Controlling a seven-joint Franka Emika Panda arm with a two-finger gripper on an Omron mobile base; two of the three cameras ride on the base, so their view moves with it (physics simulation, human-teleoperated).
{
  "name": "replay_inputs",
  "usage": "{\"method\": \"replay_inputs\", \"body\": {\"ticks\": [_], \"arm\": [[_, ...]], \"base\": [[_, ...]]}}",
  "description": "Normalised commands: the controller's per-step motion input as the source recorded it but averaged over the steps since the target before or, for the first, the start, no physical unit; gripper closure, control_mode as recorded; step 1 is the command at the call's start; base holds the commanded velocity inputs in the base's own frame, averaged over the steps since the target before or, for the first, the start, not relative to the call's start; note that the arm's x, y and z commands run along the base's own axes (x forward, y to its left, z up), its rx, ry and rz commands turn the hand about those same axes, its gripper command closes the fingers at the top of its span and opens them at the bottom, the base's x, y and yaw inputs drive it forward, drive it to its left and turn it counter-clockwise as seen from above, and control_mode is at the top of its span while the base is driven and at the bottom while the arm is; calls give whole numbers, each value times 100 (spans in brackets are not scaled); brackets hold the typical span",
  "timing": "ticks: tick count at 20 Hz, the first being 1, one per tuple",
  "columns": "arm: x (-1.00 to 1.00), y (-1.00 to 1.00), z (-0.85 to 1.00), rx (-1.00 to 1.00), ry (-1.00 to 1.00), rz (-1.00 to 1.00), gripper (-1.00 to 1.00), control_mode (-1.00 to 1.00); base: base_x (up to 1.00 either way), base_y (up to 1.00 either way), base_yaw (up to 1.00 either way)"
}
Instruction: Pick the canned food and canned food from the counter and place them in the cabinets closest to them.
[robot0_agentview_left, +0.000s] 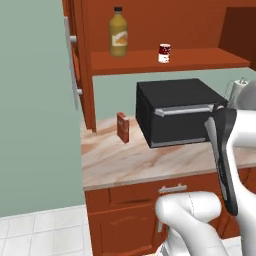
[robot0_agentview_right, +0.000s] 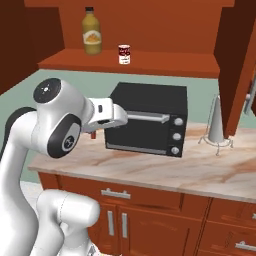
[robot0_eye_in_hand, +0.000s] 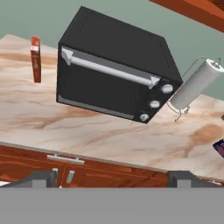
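Note:
The dark red-labelled can (robot0_agentview_left: 164, 53) (robot0_agentview_right: 124, 54) stands upright on the lower shelf of the open red-brown cabinet (robot0_agentview_left: 165, 62) above the oven. At the right edge of the hand view, a sliver of a dark blue thing (robot0_eye_in_hand: 219, 148) lies on the beige marbled counter (robot0_eye_in_hand: 109, 131); it may be the squat blue can. My gripper (robot0_eye_in_hand: 113, 178) is open, its fingertips (robot0_eye_in_hand: 43, 177) wide apart with nothing between them. It hovers off the counter's front edge and looks toward the oven.
A black toaster oven (robot0_agentview_left: 180, 112) (robot0_agentview_right: 150, 120) (robot0_eye_in_hand: 113, 83) takes up the counter's middle. A flat red box (robot0_agentview_left: 122, 127) (robot0_eye_in_hand: 35, 59) stands to its left, a paper towel holder (robot0_agentview_right: 216, 122) (robot0_eye_in_hand: 194, 85) to its right. A yellow-labelled bottle (robot0_agentview_left: 118, 32) (robot0_agentview_right: 91, 32) shares the shelf. Cabinet doors (robot0_agentview_left: 75, 65) (robot0_agentview_right: 240, 65) hang open.

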Motion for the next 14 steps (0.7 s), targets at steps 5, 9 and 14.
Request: {"method": "replay_inputs", "body": {"ticks": [5,9,14], "arm": [[0,0,0,0,0,0,-100,100],[0,0,0,0,0,0,-100,100],[0,0,0,0,0,0,-100,100]], "base": [[-87,-36,0],[-45,-15,0],[0,-12,0]]}}
